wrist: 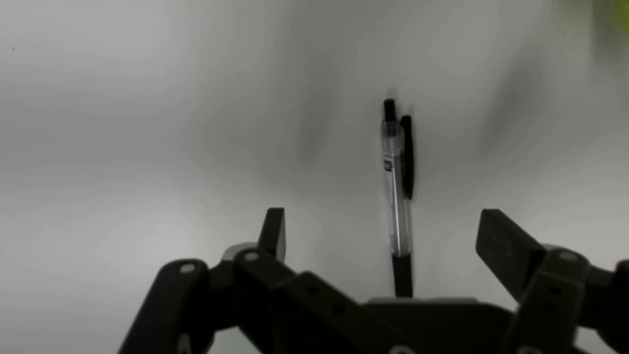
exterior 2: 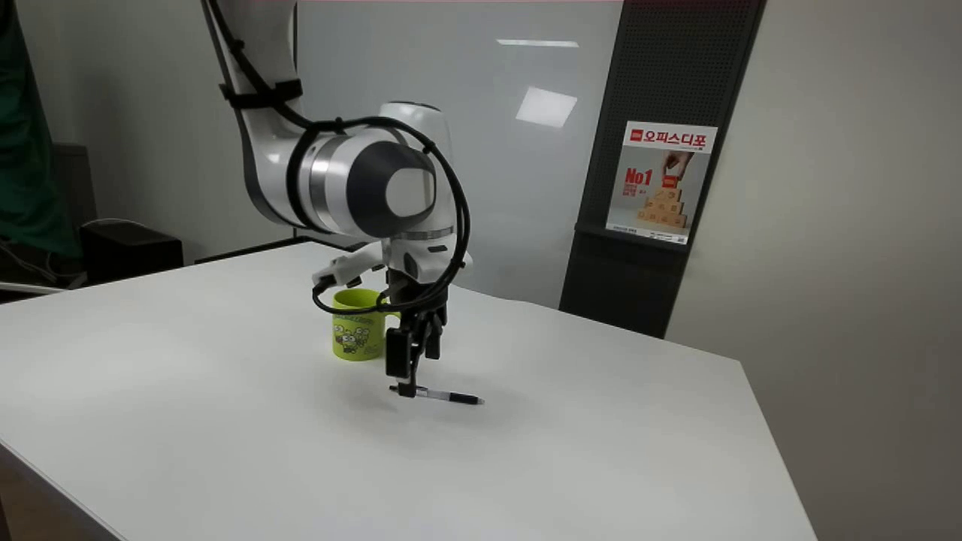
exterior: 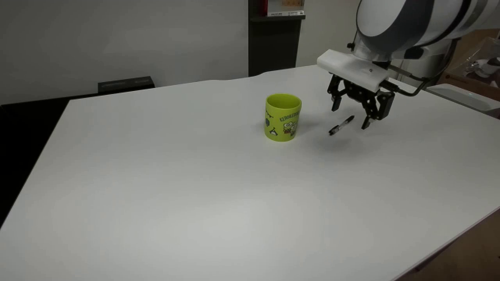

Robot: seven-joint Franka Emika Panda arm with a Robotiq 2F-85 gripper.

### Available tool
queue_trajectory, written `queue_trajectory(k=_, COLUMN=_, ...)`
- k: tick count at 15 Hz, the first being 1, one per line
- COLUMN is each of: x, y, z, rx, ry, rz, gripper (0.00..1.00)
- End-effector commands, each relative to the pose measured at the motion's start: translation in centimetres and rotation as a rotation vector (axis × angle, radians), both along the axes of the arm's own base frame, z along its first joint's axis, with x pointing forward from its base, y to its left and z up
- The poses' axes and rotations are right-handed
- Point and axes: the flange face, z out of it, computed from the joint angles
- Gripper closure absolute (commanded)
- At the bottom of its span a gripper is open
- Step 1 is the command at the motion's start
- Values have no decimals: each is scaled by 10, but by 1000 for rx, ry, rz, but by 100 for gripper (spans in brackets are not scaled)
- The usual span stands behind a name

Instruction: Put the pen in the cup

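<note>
Although my gripper (wrist: pixel 385 228) hovers over the pen (wrist: pixel 399 216), I judge the task barely begun: nothing is grasped yet. Its fingers (wrist: pixel 508 250) are spread wide, and in the wrist view the pen lies flat between them, nearer the finger on the right of that view and touching neither as far as I can tell. The cup (exterior: pixel 283 121) stands upright near the pen on the white table (exterior: pixel 195 195), mouth up; its bottom is hidden from me. So nearly everything is left: lower, close, lift, carry across, tip the pen toward upright and let go over the rim.

As for obstacles, the cup is what I'd mind most, standing tall by the pen. The looped black cable (exterior 2: pixel 463 218) above the gripper, which crosses in front of the cup in an exterior view, could brush the rim. Farther off are a poster (exterior 2: pixel 661 180) on a dark panel (exterior 2: pixel 624 289) and a low black box (exterior: pixel 125 84) beyond the table's edge, all well out of my path.
</note>
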Motion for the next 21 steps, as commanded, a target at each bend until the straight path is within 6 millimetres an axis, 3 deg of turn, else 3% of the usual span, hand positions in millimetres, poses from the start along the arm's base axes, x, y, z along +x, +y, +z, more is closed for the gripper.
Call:
queue_trajectory(k=1, x=6, y=-10, z=-11, rx=52, ry=10, rz=5, gripper=0)
queue_trajectory(k=4, x=5, y=-18, z=-19, rx=75, ry=30, rz=-4, gripper=0)
queue_trajectory(k=5, x=5, y=-20, z=-21, rx=80, ry=37, rz=-8, gripper=25)
queue_trajectory(k=7, x=5, y=-24, z=-25, rx=86, ry=50, rz=-14, gripper=33)
queue_trajectory(k=14, x=8, y=-34, z=-27, rx=85, ry=55, rz=-23, gripper=83)
queue_trajectory(k=17, x=10, y=-37, z=-26, rx=83, ry=48, rz=-23, gripper=99)
queue_trajectory(k=19, x=11, y=-38, z=-25, rx=85, ry=42, rz=-22, gripper=100)
queue_trajectory(k=20, x=11, y=-38, z=-24, rx=86, ry=40, rz=-19, gripper=69)
queue_trajectory(k=21, x=11, y=-39, z=-22, rx=85, ry=35, rz=-19, gripper=69)
